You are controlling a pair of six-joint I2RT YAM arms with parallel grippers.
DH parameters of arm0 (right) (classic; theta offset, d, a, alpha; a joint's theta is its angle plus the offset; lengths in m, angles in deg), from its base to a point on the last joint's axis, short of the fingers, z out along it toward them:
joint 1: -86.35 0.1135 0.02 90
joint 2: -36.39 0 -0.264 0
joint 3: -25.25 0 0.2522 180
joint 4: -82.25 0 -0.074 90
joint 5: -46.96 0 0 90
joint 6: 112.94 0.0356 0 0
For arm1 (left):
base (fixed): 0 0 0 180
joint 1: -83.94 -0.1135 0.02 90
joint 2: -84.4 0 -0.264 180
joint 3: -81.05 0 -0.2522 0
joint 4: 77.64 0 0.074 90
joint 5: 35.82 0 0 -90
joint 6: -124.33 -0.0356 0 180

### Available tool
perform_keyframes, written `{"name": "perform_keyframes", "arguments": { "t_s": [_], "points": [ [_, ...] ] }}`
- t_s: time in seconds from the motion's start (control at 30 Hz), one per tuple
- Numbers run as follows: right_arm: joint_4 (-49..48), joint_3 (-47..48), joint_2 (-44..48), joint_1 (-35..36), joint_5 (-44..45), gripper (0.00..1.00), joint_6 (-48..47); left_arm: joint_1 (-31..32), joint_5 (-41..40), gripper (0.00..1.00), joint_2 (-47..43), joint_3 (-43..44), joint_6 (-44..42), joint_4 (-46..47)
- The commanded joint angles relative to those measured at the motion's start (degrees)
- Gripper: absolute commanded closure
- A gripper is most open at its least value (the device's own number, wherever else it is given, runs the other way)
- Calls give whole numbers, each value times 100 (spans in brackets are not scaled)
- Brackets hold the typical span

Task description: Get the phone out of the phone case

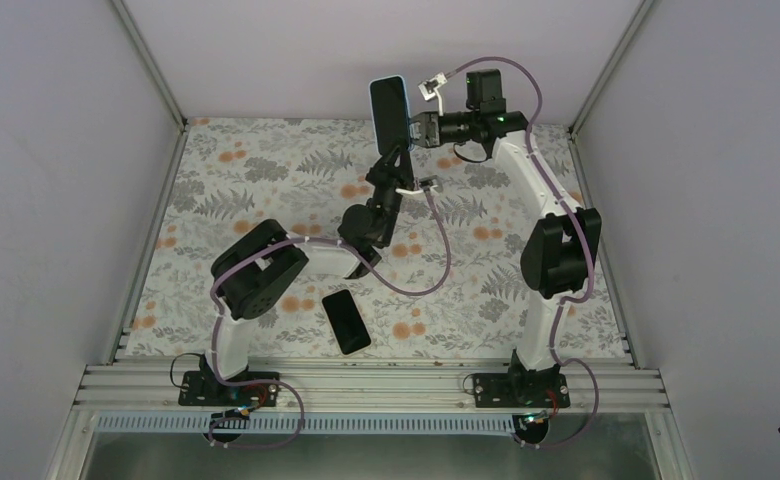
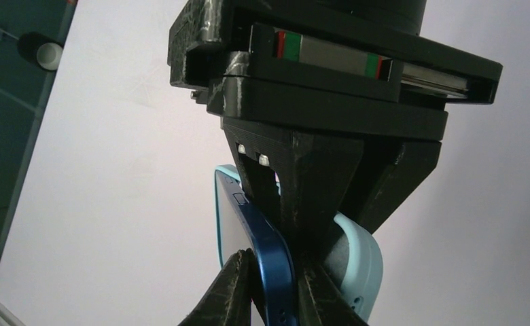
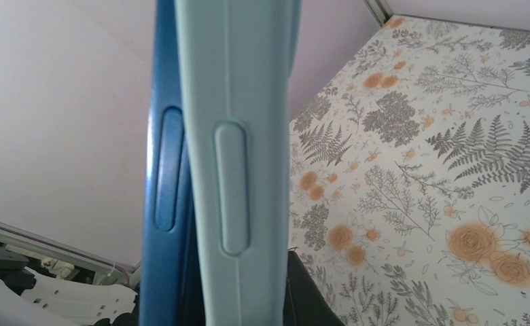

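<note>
Left wrist view gives you the clearest read. The left gripper (image 2: 273,272) is clamped on the short bottom edge of the dark blue phone (image 2: 262,234), one finger on each face. The pale blue phone case (image 2: 363,261) curves away behind it. Both are held upright, well above the table.

The right gripper (image 1: 416,128) comes in from the side and its fingers converge on the case. They actually pinch it, not only rest against it.

From the right wrist view, the phone's side button and the case's raised button cover sit side by side rather than one under the other. I judge that this edge has already peeled free and that you are in the middle of the separation step.

The next move calls for a firm hold on the case alone. You then pull the two arms apart along the phone's face, keeping the left clamp tight so the phone does not slip.

Below lies a floral cloth (image 1: 266,180) covering the table, with a black flat device (image 1: 346,320) lying on it near the left arm's base. Plain pale walls (image 1: 316,50) close in three sides, and an aluminium rail (image 1: 366,385) runs along the near edge where the arms are bolted.
</note>
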State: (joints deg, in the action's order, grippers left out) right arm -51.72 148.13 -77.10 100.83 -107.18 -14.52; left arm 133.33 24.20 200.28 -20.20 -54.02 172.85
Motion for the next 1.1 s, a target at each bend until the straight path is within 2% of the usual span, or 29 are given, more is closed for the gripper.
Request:
{"name": "perform_keyframes", "arguments": {
  "t_s": [0.0,0.6,1.07],
  "points": [
    [747,-265,-125,-211,632,97,-505,-228,-577,98,-885,87,-50,1666],
    [693,-250,-293,-384,1402,97,-447,-146,-822,98,-1377,-218,303,467],
    [1175,89,-577,-498,2228,97,-748,98,-951,98,-2410,-792,833,-951]
  ]
}}
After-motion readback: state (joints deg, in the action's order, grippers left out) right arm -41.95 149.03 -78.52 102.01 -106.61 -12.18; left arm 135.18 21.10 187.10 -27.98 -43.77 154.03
